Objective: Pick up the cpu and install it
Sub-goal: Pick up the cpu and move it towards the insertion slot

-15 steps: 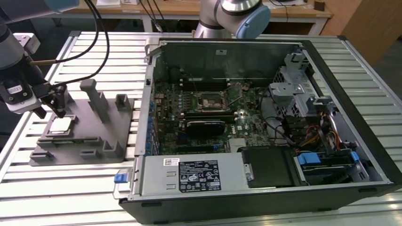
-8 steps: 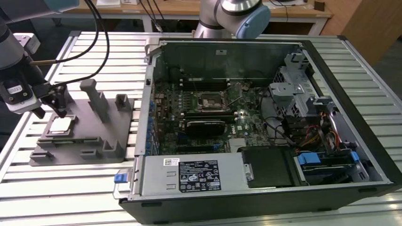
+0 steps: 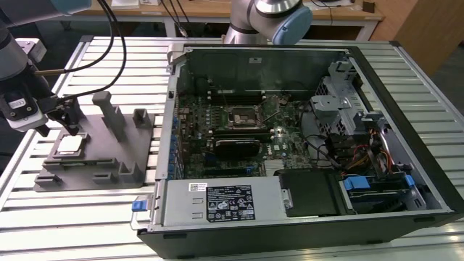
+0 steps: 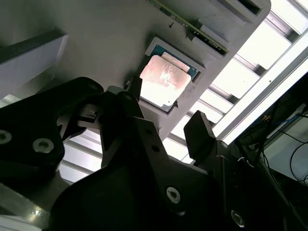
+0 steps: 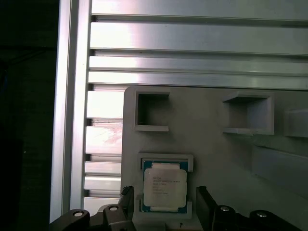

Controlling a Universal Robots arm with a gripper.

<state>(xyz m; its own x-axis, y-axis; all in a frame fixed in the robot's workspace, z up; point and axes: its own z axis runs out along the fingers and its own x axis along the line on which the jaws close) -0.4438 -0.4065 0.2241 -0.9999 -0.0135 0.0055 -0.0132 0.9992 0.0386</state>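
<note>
Claw (image 5: pixel 164 195) wide open & empty, astride cpu (image 5: pixel 165 185).

Cpu (image 4: pixel 166 79) lies flat in square recess of grey fixture (image 4: pixel 96 43). Gripper (image 4: pixel 168 111) close by, black fingers (image 4: pixel 199 137) spread wide, not touching the chip. Slatted metal desk (image 4: pixel 238 74) under fixture.

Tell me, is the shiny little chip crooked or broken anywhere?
No, nothing stands out. The cpu lies flat and square in its recess on the grey fixture, with no cracks or bends that I can see. The claw is open, with one finger on each side of it.
</note>
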